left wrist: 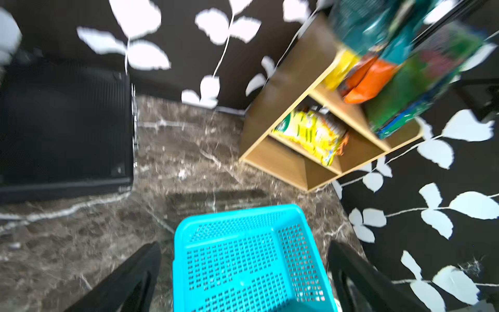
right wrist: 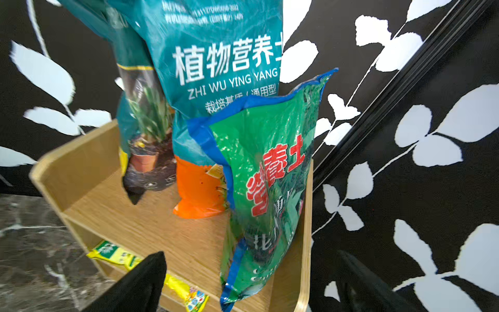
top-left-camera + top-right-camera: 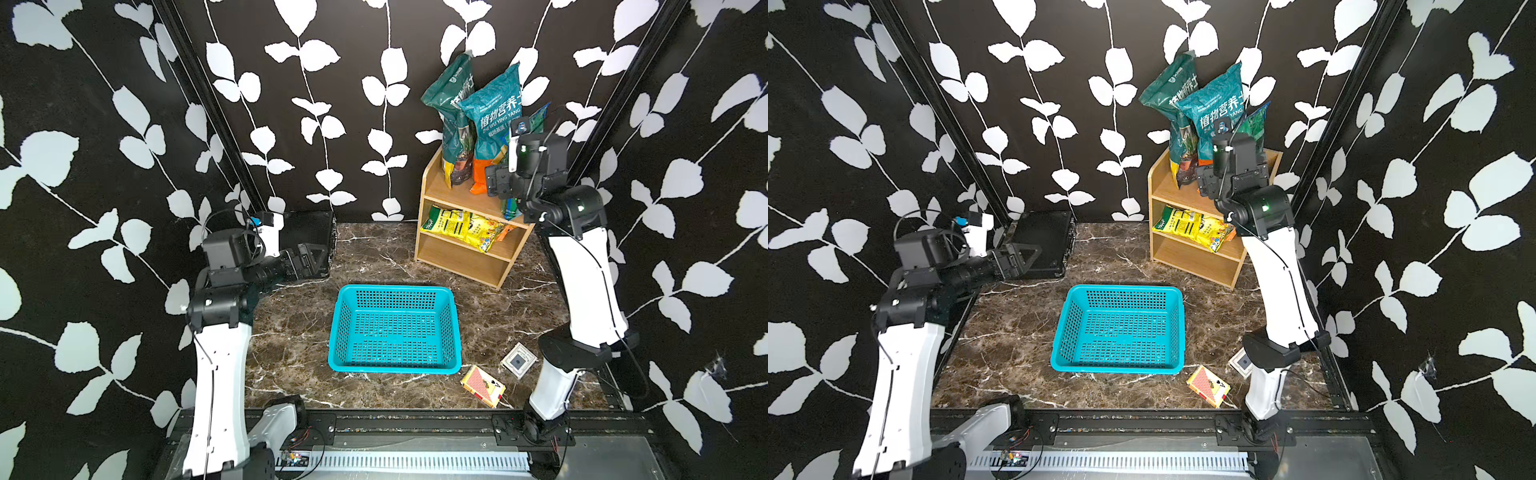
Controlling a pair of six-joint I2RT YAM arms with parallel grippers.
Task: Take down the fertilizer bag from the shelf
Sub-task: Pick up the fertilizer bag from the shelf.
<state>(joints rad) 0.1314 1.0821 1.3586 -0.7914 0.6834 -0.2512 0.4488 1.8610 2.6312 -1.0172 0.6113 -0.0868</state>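
Nearest you on the right, by the right arm's base, a red card box (image 3: 482,390) lies on the brown marbled table (image 3: 291,332). The blue mesh basket (image 3: 395,287) sits mid-table. Your left arm is bent low on the left, and its gripper (image 1: 244,245) points across the table with fingers spread, gripping nothing. A ribbed black case (image 3: 307,232) sits just beyond it. Far right stands the wooden shelf (image 3: 432,195). Your right arm reaches up to its top tier, gripper (image 2: 251,254) spread wide before the green bag (image 2: 270,162). That bag is glossy, crinkled and blue-edged, upright at the tier's right end; you cannot tell whether the fingers touch it. Two teal bags (image 3: 494,112) stand to its left, and a yellow bag (image 3: 461,226) lies on the middle tier
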